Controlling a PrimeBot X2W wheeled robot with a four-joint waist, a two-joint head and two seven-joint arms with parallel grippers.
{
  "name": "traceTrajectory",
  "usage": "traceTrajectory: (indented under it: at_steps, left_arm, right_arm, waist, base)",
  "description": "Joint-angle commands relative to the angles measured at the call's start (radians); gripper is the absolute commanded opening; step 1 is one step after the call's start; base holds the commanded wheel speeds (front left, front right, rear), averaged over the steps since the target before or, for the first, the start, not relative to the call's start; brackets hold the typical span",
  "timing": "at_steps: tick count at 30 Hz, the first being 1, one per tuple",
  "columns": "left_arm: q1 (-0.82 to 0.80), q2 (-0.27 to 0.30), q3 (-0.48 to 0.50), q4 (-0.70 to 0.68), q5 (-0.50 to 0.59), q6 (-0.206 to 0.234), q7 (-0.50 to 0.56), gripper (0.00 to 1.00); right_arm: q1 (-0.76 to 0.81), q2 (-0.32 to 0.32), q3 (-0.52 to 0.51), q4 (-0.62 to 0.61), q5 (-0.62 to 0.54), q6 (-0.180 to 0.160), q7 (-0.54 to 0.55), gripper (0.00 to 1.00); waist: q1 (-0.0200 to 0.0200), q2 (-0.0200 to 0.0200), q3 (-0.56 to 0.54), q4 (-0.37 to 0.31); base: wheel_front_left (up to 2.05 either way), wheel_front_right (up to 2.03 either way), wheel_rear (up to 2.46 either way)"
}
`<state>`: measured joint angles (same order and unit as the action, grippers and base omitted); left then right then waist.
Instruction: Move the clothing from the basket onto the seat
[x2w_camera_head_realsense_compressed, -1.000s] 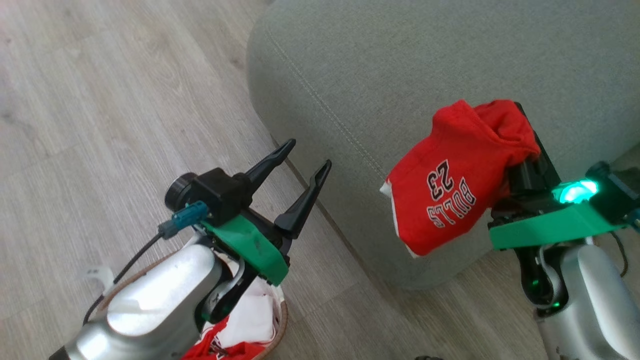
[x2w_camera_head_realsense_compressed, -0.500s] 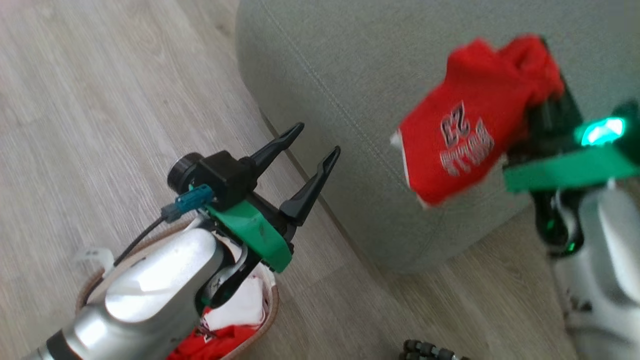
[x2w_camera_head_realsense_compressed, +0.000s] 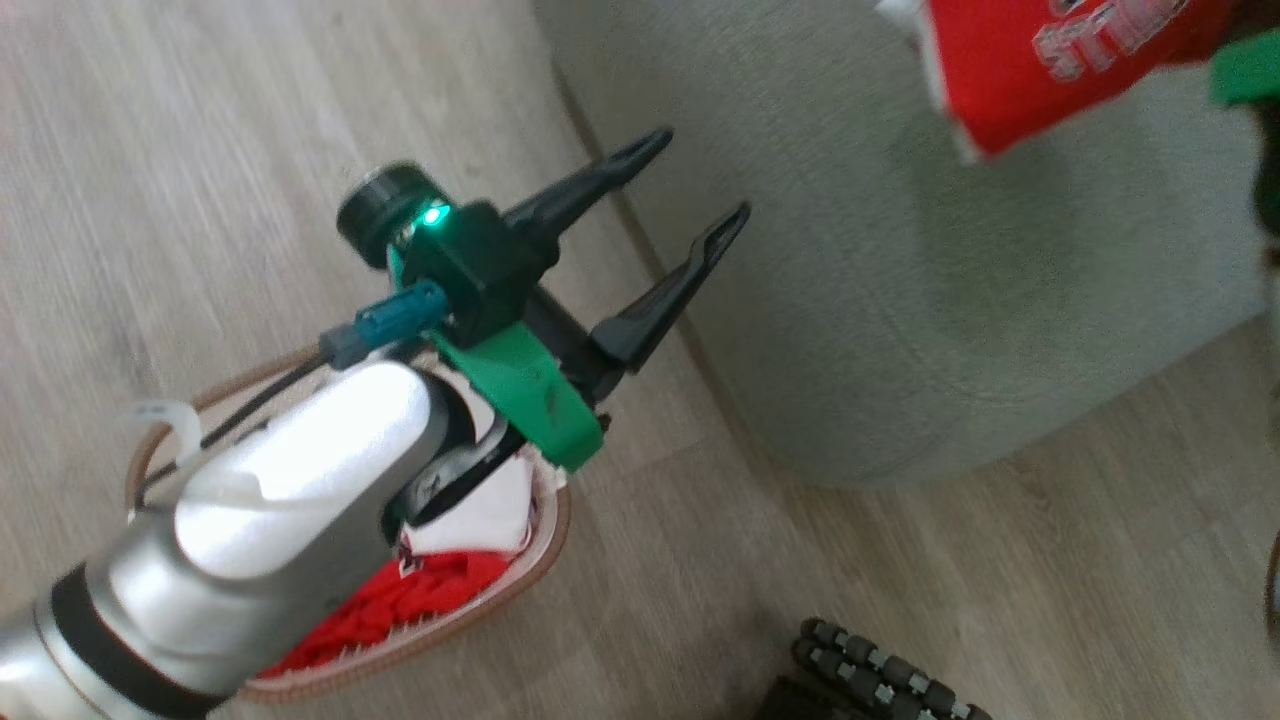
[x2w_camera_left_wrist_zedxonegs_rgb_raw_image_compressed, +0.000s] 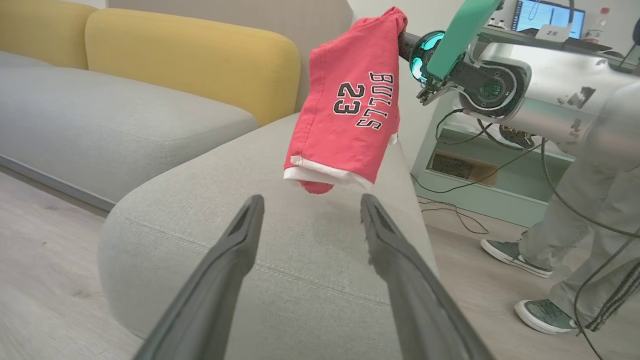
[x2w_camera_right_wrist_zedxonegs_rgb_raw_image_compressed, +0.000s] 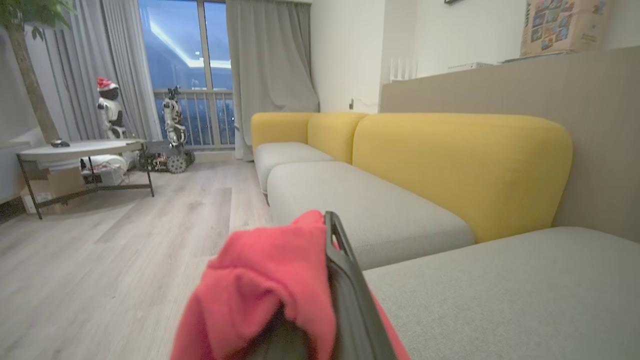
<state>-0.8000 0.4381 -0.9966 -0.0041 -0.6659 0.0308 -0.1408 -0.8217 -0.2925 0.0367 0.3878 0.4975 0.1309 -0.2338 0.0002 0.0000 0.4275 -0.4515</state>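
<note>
Red shorts (x2w_camera_left_wrist_zedxonegs_rgb_raw_image_compressed: 345, 115) with a "BULLS 23" print and a white hem hang from my right gripper (x2w_camera_right_wrist_zedxonegs_rgb_raw_image_compressed: 330, 235), which is shut on their bunched top above the grey-green seat (x2w_camera_left_wrist_zedxonegs_rgb_raw_image_compressed: 300, 240). In the head view the shorts (x2w_camera_head_realsense_compressed: 1040, 70) hang at the top right over the seat (x2w_camera_head_realsense_compressed: 900, 300). My left gripper (x2w_camera_head_realsense_compressed: 700, 178) is open with nothing between its fingers, above the floor between basket and seat. The basket (x2w_camera_head_realsense_compressed: 555, 520) sits at the lower left, partly hidden by my left forearm, with red clothing (x2w_camera_head_realsense_compressed: 400, 610) and white clothing (x2w_camera_head_realsense_compressed: 480, 510) inside. In the left wrist view, the left gripper (x2w_camera_left_wrist_zedxonegs_rgb_raw_image_compressed: 311, 200) points at the seat's corner.
A person's legs and shoes (x2w_camera_left_wrist_zedxonegs_rgb_raw_image_compressed: 545, 315) stand right of the seat beside trailing cables and a pale green shelf (x2w_camera_left_wrist_zedxonegs_rgb_raw_image_compressed: 480, 165). Yellow backrests (x2w_camera_right_wrist_zedxonegs_rgb_raw_image_compressed: 460, 165) line the sofa. A dark ribbed wheel (x2w_camera_head_realsense_compressed: 880, 680) lies on the wooden floor. A round table (x2w_camera_right_wrist_zedxonegs_rgb_raw_image_compressed: 75, 150) stands far left.
The head camera has swung, shifting the whole picture. My right gripper has carried the red shorts farther over the seat, to the view's top right. The left gripper stays open.
</note>
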Motion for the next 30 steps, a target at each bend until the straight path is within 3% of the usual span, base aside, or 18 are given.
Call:
traceTrajectory:
  at_steps: [1, 12, 22, 30]
  left_arm:
    - [-0.070, 0.014, 0.032, -0.041, 0.014, -0.009, 0.010, 1.00]
    - [-0.188, -0.033, 0.007, -0.042, 0.052, -0.055, 0.036, 1.00]
    - [-0.203, -0.038, 0.006, -0.017, 0.055, -0.066, 0.013, 1.00]
    - [-0.194, -0.046, 0.008, -0.001, 0.043, -0.067, -0.011, 1.00]
  right_arm:
    - [-0.051, -0.031, -0.006, 0.007, 0.008, 0.000, -0.011, 0.00]
    - [-0.215, -0.178, -0.034, 0.255, 0.006, 0.000, -0.008, 0.00]
    - [-0.269, -0.217, 0.035, 0.492, -0.020, 0.000, 0.166, 0.00]
    - [-0.274, -0.216, 0.101, 0.554, 0.025, 0.000, 0.275, 0.00]
  waist:
    - [-0.0002, 0.0000, 0.073, 0.055]
    - [-0.0002, 0.0000, 0.225, 0.148]
    - [-0.0002, 0.0000, 0.257, 0.193]
    - [-0.0002, 0.0000, 0.237, 0.207]
  base:
    - [0.00, 0.00, 0.00]
    - [0.00, 0.00, 0.00]
    - [0.00, 0.00, 0.00]
    - [0.00, 0.00, 0.00]
